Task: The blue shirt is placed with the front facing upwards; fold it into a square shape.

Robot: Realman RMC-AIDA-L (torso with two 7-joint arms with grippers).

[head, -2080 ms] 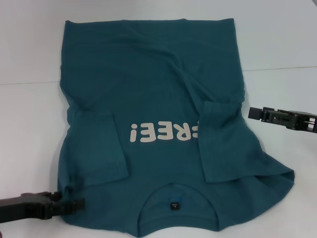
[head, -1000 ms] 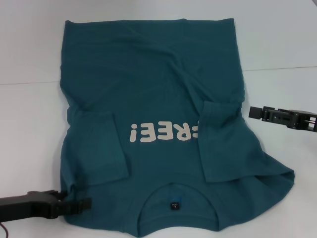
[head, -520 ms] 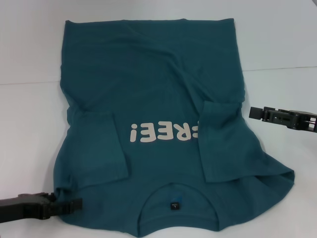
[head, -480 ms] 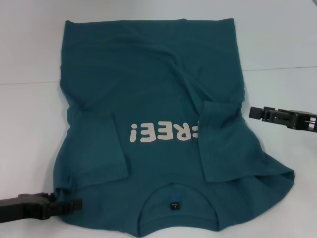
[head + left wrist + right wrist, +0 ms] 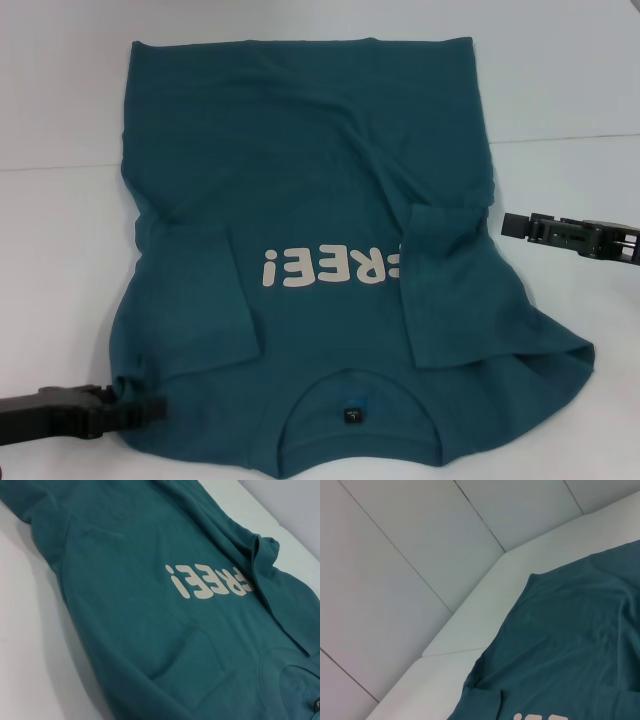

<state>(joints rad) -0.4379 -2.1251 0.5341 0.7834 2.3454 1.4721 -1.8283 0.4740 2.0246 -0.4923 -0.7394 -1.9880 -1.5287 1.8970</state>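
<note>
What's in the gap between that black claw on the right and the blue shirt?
Nothing: in the head view only bare white table separates the right end effector from the blue shirt, whose folded-in sleeve lies nearest it.

matt cloth blue shirt [image 5: 320, 200], smooth white table [image 5: 60, 250]

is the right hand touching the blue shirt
Apart. The head view shows white table between the right hand and the blue shirt.

Neck hem of the blue shirt [image 5: 300, 230] in view just above the head view's lower edge.
</note>
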